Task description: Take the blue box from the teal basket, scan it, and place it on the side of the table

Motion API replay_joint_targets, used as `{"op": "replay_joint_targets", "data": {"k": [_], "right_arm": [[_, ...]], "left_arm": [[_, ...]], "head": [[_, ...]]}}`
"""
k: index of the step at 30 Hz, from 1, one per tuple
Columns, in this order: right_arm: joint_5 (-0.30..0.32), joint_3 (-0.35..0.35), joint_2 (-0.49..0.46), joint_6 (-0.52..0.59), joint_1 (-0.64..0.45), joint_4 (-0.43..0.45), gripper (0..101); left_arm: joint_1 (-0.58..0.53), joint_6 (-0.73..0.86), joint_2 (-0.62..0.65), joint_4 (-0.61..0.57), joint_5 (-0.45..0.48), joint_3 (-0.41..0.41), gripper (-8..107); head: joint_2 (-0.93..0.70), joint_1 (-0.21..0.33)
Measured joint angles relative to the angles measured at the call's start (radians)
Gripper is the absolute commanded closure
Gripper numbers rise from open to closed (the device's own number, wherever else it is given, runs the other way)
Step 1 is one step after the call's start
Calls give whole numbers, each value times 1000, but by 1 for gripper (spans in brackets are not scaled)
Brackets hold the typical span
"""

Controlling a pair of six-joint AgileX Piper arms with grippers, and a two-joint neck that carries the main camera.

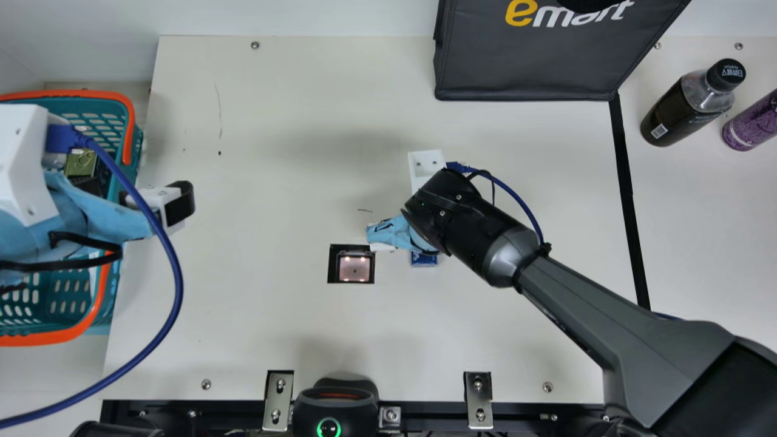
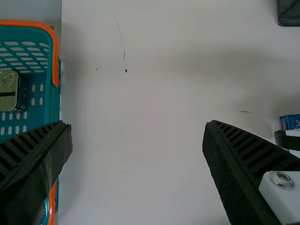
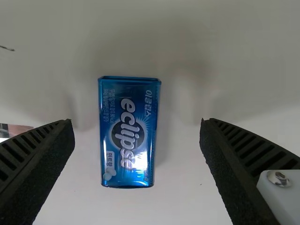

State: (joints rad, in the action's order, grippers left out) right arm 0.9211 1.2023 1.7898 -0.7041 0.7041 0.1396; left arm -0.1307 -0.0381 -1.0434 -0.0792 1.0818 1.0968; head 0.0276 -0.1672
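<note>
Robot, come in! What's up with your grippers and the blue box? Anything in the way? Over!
Right gripper open above blue box. Left gripper open at basket's edge. Box ungripped on table, nothing seen blocking it.

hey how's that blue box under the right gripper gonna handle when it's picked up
The blue box looks like a stiff tin, so it probably won't bend. Its glossy sides could be a bit slippery. Lying flat, it seems more apt to slide than roll.
</note>
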Motion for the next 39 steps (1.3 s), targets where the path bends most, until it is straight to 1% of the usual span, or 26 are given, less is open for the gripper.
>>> {"op": "replay_joint_targets", "data": {"k": [14,28,29,33,39], "right_arm": [[-24,-7,19,-17,-1,-20,6],[-27,-12,20,-22,1,-22,100],[-27,-12,20,-22,1,-22,101],[-25,-7,18,-22,3,-20,101],[1,19,1,-18,7,-19,101]], "left_arm": [[0,0,0,0,0,0,9],[0,0,0,0,0,0,9],[0,0,0,0,0,0,9],[0,0,0,0,0,0,9],[0,0,0,0,0,0,9]], "head": [[0,0],[0,0],[0,0],[0,0],[0,0]]}}
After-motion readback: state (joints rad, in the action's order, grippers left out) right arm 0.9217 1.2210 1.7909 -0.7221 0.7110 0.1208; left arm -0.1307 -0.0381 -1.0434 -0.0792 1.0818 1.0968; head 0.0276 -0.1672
